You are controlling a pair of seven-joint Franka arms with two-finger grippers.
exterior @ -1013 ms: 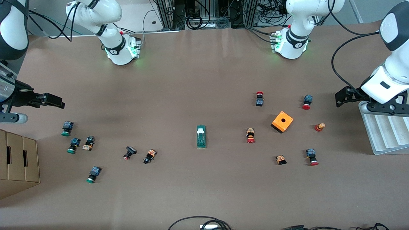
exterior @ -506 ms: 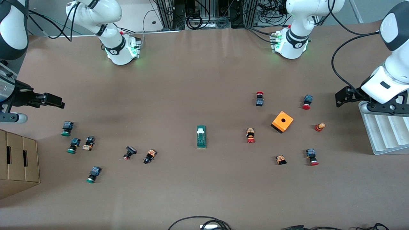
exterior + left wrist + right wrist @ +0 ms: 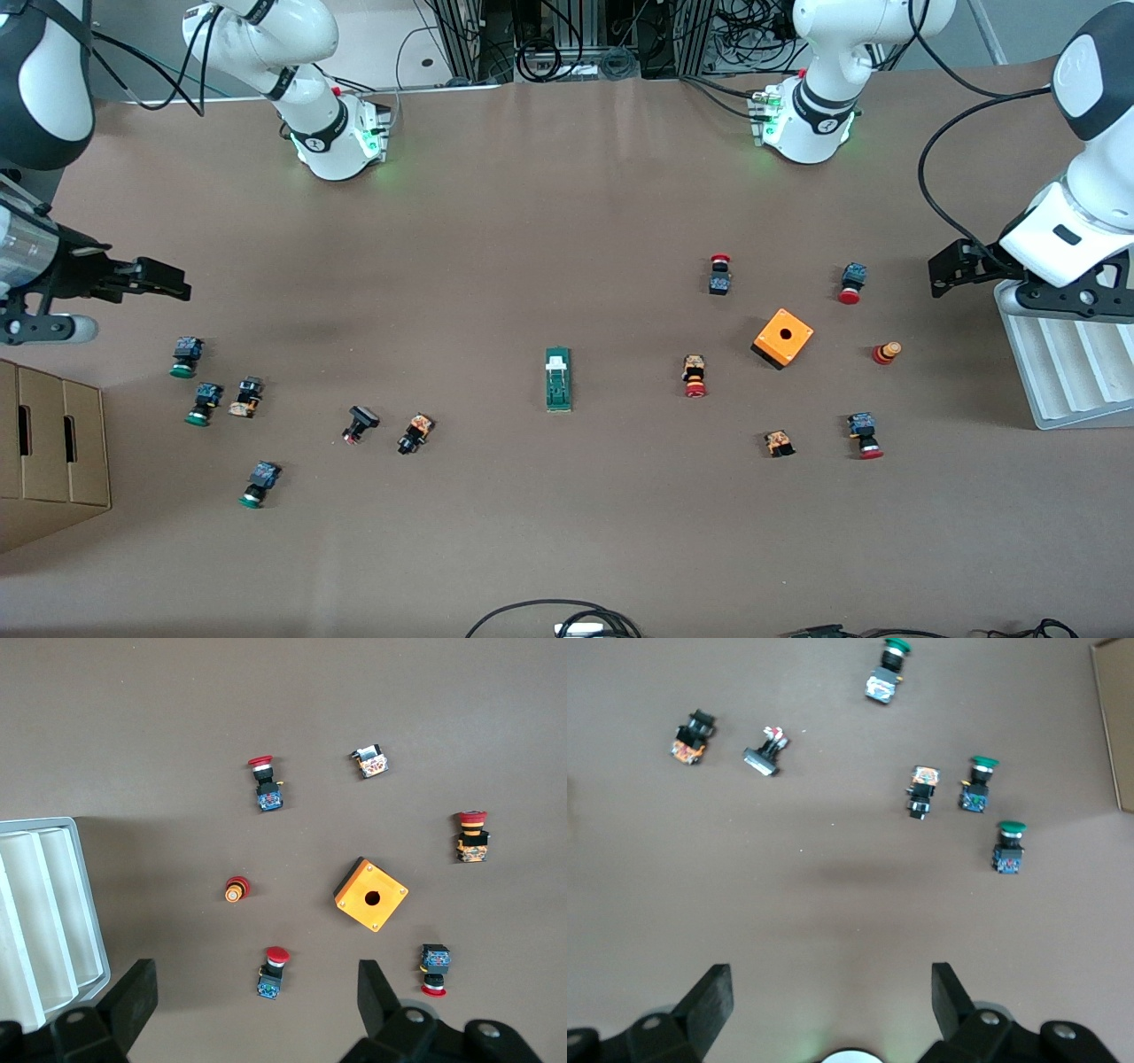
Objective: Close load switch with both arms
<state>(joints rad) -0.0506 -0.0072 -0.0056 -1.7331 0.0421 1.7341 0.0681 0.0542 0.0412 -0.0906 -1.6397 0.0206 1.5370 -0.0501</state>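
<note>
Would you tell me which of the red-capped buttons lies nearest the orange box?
The two blue-bodied buttons just beyond the orange box, toward the left arm's end of the table; the other red-capped buttons lie farther off.

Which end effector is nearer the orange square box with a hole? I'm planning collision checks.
Left. The left end effector hovers near the orange square box with a hole; the right end effector is at the table's other end.
</note>
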